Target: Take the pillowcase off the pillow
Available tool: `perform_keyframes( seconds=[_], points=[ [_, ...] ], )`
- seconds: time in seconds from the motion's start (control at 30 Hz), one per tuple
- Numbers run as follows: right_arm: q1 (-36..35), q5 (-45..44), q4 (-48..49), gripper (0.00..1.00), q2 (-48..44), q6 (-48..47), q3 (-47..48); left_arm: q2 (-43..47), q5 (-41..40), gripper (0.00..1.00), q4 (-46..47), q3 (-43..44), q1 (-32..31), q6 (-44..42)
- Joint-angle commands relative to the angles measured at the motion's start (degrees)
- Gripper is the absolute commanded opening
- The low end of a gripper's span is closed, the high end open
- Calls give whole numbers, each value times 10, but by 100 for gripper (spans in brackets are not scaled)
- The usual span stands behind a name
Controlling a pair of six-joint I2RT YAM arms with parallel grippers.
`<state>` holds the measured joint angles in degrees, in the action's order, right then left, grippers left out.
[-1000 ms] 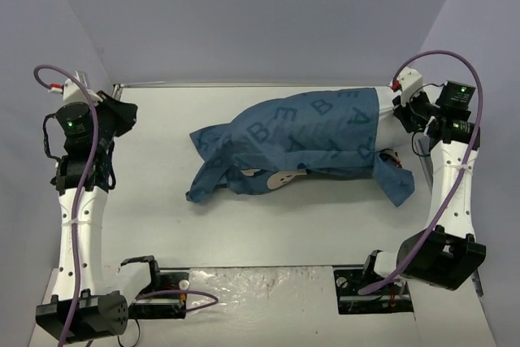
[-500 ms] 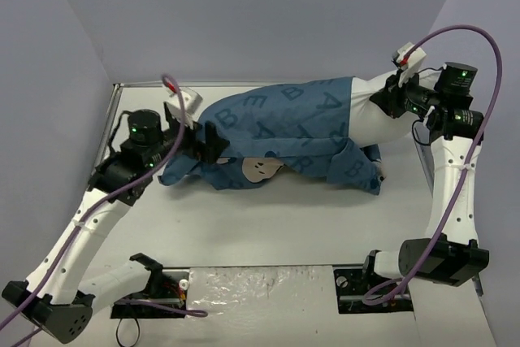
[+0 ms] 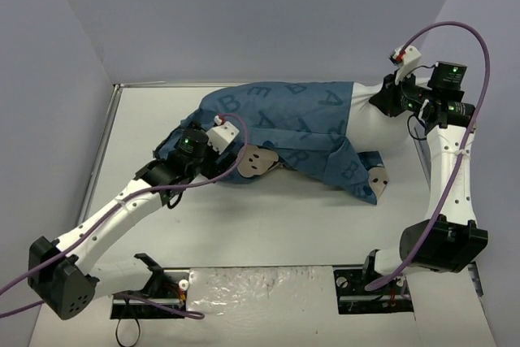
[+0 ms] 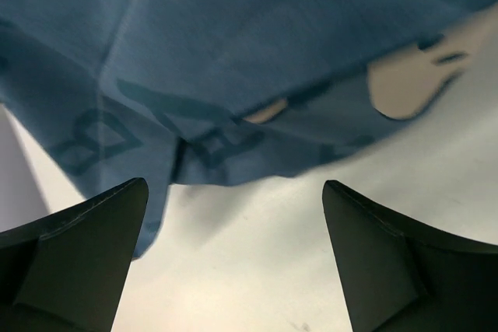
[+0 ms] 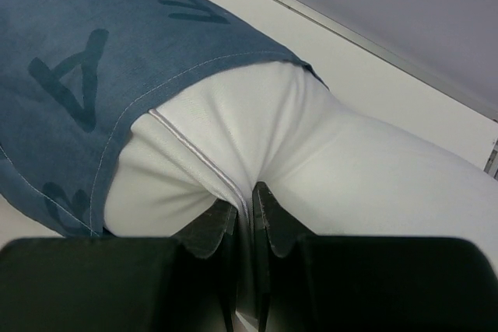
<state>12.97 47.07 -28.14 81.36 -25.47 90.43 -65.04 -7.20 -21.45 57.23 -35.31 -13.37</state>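
The dark-blue lettered pillowcase (image 3: 284,119) lies across the middle of the table and covers most of the white pillow (image 3: 370,123), whose bare end sticks out of it on the right. My right gripper (image 3: 390,97) is shut on that bare end; in the right wrist view its jaws (image 5: 244,200) pinch a seamed fold of the pillow (image 5: 327,153) just outside the pillowcase hem (image 5: 78,75). My left gripper (image 3: 218,150) is at the cover's left front edge. In the left wrist view it (image 4: 233,219) stands wide open over bare table, just short of the hanging cloth (image 4: 233,52).
The white table (image 3: 268,217) has a raised rim at the left (image 3: 101,152) and grey walls behind. Both arm bases and their mounts sit at the near edge (image 3: 276,286). A loose flap of the cover with a cream face print (image 3: 379,178) trails at the front right.
My left arm swung in from the far left corner to the cover's left front edge and its gripper opened. The cover slid left and more white pillow shows by the right gripper.
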Motion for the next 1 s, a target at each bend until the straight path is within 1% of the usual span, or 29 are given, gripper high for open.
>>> perform_keyframes(
  seconds=[0.0,0.07,0.1,0.13,0.17,0.2,0.23,0.3,0.33,0.43,0.5,0.53,0.6,0.63,0.7,0.77,0.87,0.93,0.97],
  points=[
    [-13,24,48,0,-11,19,12,-46,-143,94,123,9,-1,-40],
    [-14,24,48,0,-13,20,6,-93,-180,95,166,30,-1,-40],
    [-14,24,48,0,-14,20,4,-110,-191,95,175,42,0,-35],
    [-14,24,48,0,-15,20,3,-128,-198,97,177,53,1,-33],
    [-14,22,48,0,-18,19,1,-160,-194,97,174,79,4,-33],
    [-14,22,48,0,-20,19,0,-172,-193,86,170,90,5,-32],
    [-12,21,48,0,-21,17,-2,-187,-192,52,163,101,7,-31],
    [-10,19,47,0,-27,14,-3,-186,-200,13,166,113,7,-23],
    [-8,19,47,0,-28,10,-5,-182,-206,3,176,111,7,-21],
    [-1,18,46,0,-33,-3,-12,-148,-219,2,189,99,10,-30],
    [1,21,45,0,-34,-12,-11,-111,-228,2,186,100,14,-32],
    [3,27,46,0,-35,-13,-9,-79,-237,2,182,101,16,-32],
    [13,56,46,0,-42,-16,7,-41,-248,2,177,104,16,-30],
    [19,81,48,0,-53,-17,14,-1,-260,2,175,107,16,-26],
    [19,89,50,0,-62,-14,42,38,-281,2,171,110,15,-19],
    [22,80,51,0,-61,-3,62,89,-309,2,167,108,17,-17],
    [28,36,51,0,-49,15,70,132,-337,2,158,90,27,-18],
    [34,13,51,0,-42,3,52,142,-331,2,132,80,61,-6],
    [42,-2,50,0,-36,-3,29,153,-314,2,123,69,78,16]
  ],
)
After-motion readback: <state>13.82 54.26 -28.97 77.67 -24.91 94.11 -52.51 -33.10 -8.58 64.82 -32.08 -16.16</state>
